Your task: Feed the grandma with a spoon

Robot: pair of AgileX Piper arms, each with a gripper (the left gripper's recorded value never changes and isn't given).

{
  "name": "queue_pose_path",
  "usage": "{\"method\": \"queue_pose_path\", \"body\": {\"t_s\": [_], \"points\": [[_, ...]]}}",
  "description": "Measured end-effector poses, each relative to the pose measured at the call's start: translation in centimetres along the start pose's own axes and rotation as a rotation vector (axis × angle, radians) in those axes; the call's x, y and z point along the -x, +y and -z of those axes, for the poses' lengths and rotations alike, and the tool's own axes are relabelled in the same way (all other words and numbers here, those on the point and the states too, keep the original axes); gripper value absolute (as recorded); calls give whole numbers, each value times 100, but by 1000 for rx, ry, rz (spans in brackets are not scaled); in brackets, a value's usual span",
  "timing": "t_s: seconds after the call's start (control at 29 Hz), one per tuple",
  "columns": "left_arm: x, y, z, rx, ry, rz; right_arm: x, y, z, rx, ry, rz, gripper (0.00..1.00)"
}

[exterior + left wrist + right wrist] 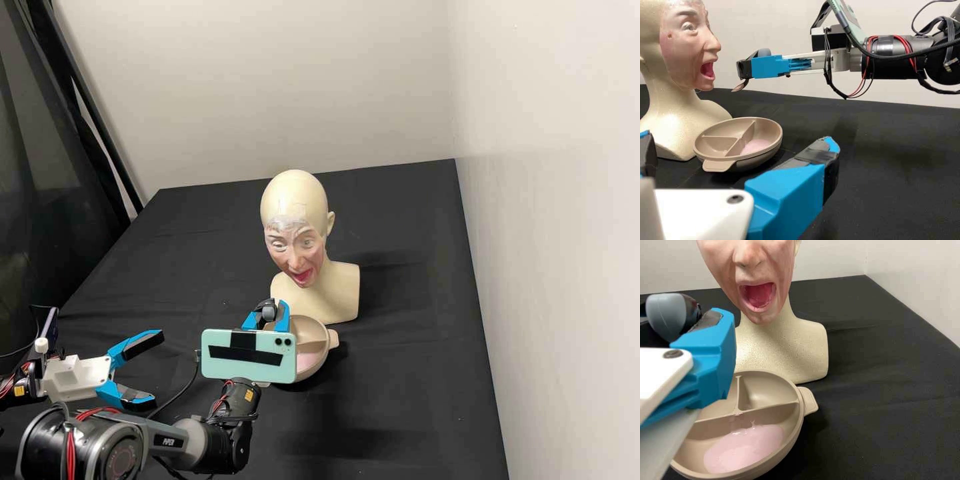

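Grey-handled spoon (pixel 739 86): gripped in the right hand, tip tilted down, held above the bowl and near the bust's open mouth without touching it.
Right hand (pixel 746 68): closed on the spoon's handle.
Left hand (pixel 144 369): spread wide with nothing held, low over the desk's near left part.
Beige divided plastic bowl (pixel 319 328): set against the bust's base, with pink liquid (pixel 742 450) seen in one compartment.
Cream bald mannequin bust (pixel 303 247): upright at mid-desk.
Black cloth-covered desk (pixel 413 347): everything is carried on it.
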Motion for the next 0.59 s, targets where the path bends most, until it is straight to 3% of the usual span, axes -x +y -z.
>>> {"method": "queue_pose_path", "body": {"t_s": [0.24, 0.48, 0.59], "points": [[0, -2, -7, 0, -3, 1, 7, -27, -30, -3, -9, 8, 0], [0, -3, -14, -1, -5, 1, 34, -165, -193, -16, -85, 69, 0], [0, -3, -14, -1, -5, 1, 33, -177, -225, -18, -99, 74, 0]]}}
